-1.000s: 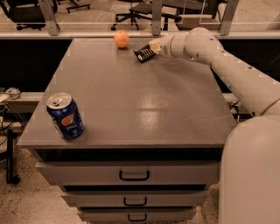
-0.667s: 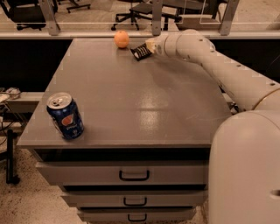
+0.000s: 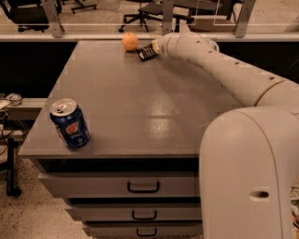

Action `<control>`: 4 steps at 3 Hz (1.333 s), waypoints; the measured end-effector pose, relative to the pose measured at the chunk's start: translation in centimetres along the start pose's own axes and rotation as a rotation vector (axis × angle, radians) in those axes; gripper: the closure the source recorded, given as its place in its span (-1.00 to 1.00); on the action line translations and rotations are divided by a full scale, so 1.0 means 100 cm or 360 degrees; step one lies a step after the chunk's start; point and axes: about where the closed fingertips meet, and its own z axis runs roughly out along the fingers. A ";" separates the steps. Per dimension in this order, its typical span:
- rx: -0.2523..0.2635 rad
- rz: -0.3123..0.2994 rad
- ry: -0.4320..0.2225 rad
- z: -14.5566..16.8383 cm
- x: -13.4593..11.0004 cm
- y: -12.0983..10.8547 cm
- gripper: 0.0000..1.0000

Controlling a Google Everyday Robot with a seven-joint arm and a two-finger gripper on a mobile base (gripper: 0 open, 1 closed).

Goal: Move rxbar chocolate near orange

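Note:
The orange point(image 3: 130, 41) sits at the far edge of the grey table point(image 3: 135, 107). The rxbar chocolate point(image 3: 146, 52), a dark wrapper with white print, is just right of the orange, a small gap apart, low over the tabletop. My gripper point(image 3: 154, 49) is at the bar's right end and shut on it. The white arm point(image 3: 224, 70) reaches in from the right and hides the wrist's far side.
A blue soda can point(image 3: 70, 123) stands upright at the table's front left corner. Drawers point(image 3: 142, 186) run below the table front. Office chairs point(image 3: 149, 11) and a rail stand behind the table's far edge.
My gripper has carried the rxbar chocolate leftward along the far edge, closing the gap to the orange. The orange and the can have not moved.

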 end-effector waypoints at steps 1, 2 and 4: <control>0.0028 0.0018 0.0033 0.010 0.002 0.001 0.68; 0.0039 0.0029 0.0062 0.016 0.005 0.001 0.19; 0.0068 0.0032 0.0058 0.014 0.003 -0.001 -0.73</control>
